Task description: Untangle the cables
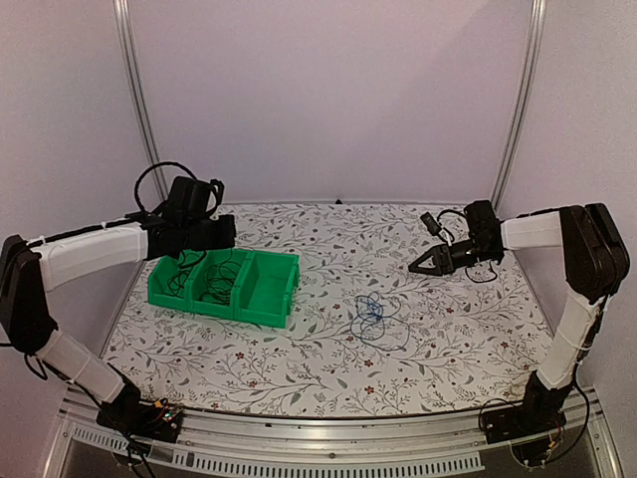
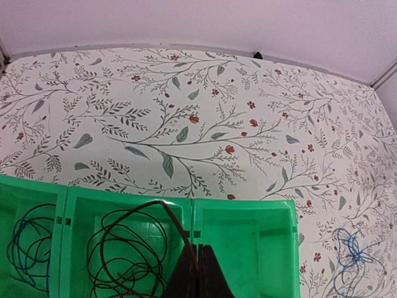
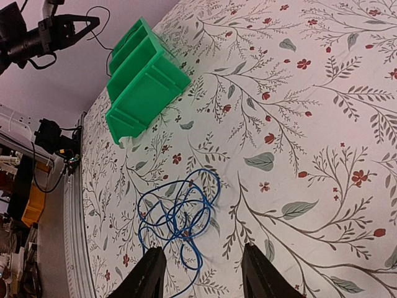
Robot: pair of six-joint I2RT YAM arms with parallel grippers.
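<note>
Left end effector [image 2: 197, 251] is clamped shut on a strand of the dark cable [image 2: 118, 248], which is coiled in the green bin's [image 2: 248, 208] middle compartment. A blue tangle [image 3: 177, 214] lies on the worktop [image 3: 310, 93], right of the bin. I see the right end effector [image 3: 203, 267] partly open near it, not touching.

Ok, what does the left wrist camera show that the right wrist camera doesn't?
Only left wrist: inside the green bin, a blue cable in the left compartment, a dark cable in the middle one with a strand running up into the shut left gripper, the right one empty. Only right wrist: the open right gripper, the blue tangle close ahead of it. Both: the bin, that tangle, the left gripper, the floral table.
</note>
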